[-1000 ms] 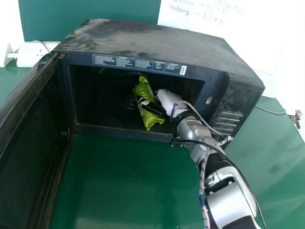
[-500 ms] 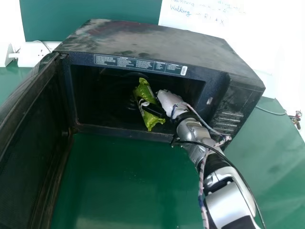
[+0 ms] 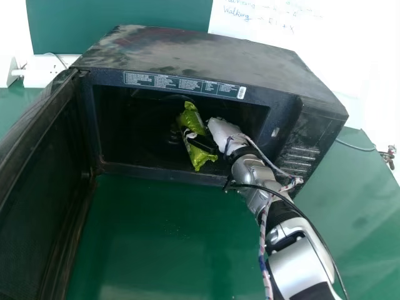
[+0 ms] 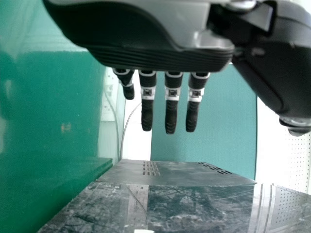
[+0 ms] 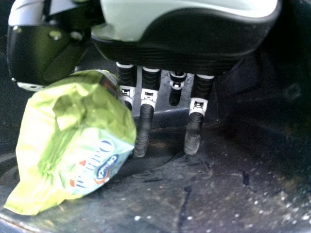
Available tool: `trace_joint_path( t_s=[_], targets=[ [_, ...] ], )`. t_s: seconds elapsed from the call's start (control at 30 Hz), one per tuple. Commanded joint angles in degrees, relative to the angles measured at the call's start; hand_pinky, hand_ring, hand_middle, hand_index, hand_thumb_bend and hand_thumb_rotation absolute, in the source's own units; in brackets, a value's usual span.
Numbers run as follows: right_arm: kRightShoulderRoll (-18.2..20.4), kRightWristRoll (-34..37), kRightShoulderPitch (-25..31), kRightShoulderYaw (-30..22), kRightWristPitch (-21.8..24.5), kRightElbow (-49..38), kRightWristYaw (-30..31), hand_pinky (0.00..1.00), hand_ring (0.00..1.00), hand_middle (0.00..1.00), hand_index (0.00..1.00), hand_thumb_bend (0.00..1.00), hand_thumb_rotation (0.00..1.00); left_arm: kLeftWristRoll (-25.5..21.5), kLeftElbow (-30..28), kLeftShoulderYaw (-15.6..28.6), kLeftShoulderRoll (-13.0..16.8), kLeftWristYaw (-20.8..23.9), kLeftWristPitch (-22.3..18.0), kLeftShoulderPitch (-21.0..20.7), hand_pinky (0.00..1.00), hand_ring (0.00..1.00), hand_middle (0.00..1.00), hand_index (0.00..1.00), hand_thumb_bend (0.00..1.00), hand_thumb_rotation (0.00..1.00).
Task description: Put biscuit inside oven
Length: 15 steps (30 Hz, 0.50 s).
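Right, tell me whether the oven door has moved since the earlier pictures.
No: in the head view, the oven door keeps the same angle to the oven's body, wide open.

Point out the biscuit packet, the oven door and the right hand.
Biscuit packet (image 5: 73, 141): right wrist view, on the middle of its green wrapper.
Oven door (image 3: 45, 181): head view, on its dark inner face.
Right hand (image 3: 224, 134): head view, on its pale back.

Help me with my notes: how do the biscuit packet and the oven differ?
The biscuit packet is bright green; the oven is dark. The packet is crinkled; the oven is flat-sided and smudged on top. The packet is small, and the oven far larger. Both carry print.
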Motion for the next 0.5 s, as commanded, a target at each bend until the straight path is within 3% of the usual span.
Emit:
trace_joint_path(
  t_s=[0.0,0.47],
  targets=[
    [-0.2,-0.3,0.0,0.3,0.6,0.9,-0.2,0.39,0.46,0.49,0.29,0.47,0.0,-0.6,-0.5,0.6,-0.4,-0.2,0.1,0.8,0.78,0.82,0.83,0.82,0.7,0.65],
    [0.1,-0.4,-1.0,0.2,1.9,1.3,-1.0,0.39,0.46,0.49,0.28,0.47,0.0,0.1,-1.0,0.4,-0.4,0.5,0.2,0.8,0.74,0.78,0.81,0.82,0.74,0.7]
  ],
)
